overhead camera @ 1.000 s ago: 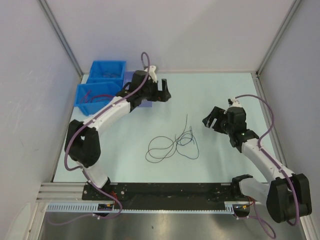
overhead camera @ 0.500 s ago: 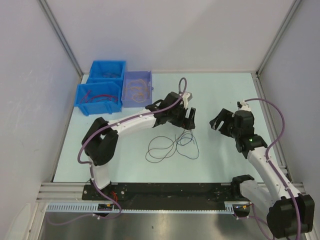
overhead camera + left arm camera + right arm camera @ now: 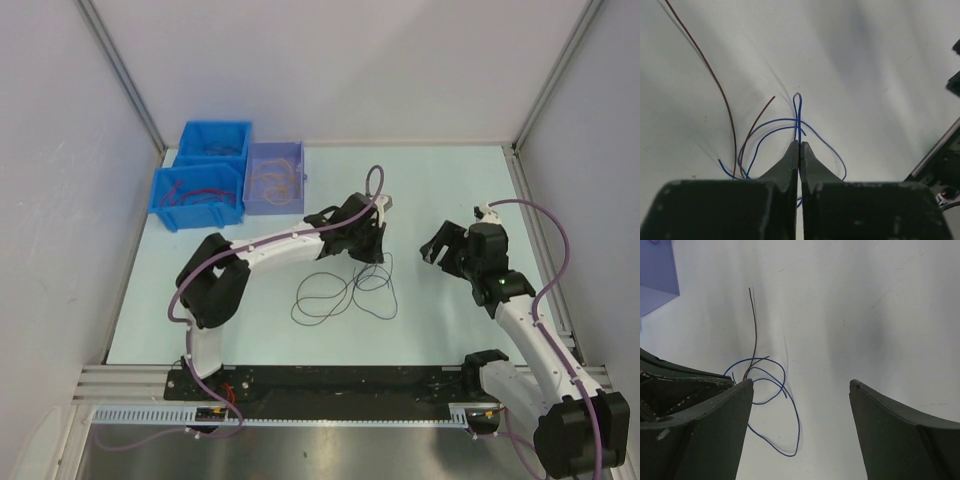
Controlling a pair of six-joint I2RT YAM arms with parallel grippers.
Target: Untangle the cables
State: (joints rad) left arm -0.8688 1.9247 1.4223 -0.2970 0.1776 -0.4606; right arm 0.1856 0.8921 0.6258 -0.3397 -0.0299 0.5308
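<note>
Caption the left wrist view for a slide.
Wrist view: the left gripper pinches a blue wire on the pale table, a brown wire curving beside it.

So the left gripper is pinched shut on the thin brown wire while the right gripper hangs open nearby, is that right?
Not quite: the left wrist view shows the left gripper shut on the thin blue wire; the thin brown wire lies beside it. The right gripper is open.

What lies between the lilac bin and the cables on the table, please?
The left arm crosses between the lilac bin and the cables, as the top view shows; otherwise there is only bare table.
</note>
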